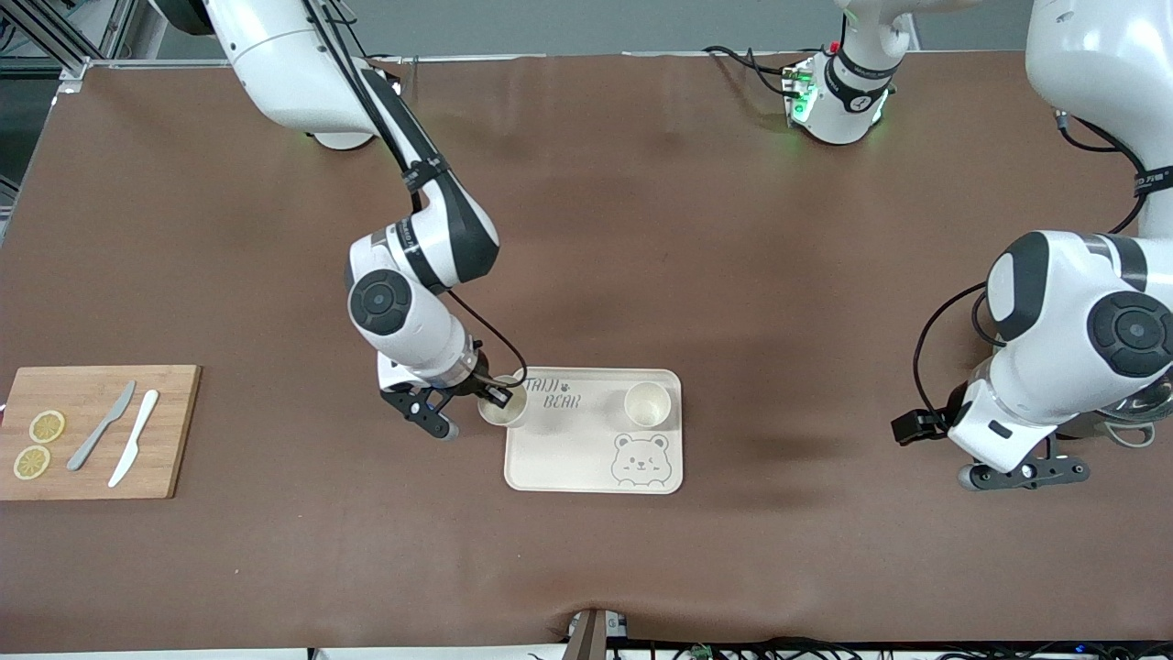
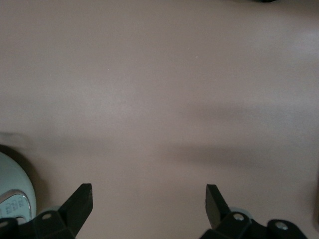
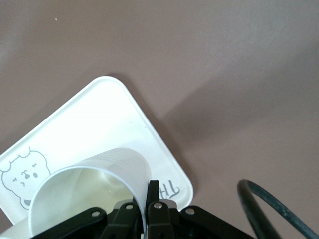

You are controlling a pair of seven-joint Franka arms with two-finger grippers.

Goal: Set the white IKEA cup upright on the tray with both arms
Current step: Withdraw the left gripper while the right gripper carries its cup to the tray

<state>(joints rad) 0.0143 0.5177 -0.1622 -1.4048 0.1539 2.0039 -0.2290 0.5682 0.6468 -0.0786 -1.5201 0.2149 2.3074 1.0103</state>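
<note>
Evidently the white ribbed thin-walled cup (image 1: 502, 410) held by the right gripper (image 1: 495, 394) is light and somewhat flexible: its wall looks thin enough to dent under a hard squeeze, and smooth enough to slip. The fingers are shut on its rim, one inside and one outside, as the right wrist view shows (image 3: 92, 191); a pinch at the rim seems the sensible hold, since the open mouth leaves nothing else narrow to seize. The cup stands over the corner of the flat cream rectangular tray with bear drawing (image 1: 586, 458) at the right arm's end, beside the grey lettering. A second white cup (image 1: 647, 404) stands upright on the tray toward the left arm's end.

The left gripper (image 1: 1022, 474) waits wide open and empty, high over the brown matte table mat (image 1: 641, 229), well apart from the tray. A bamboo cutting board (image 1: 174, 431) lies at the right arm's end.
</note>
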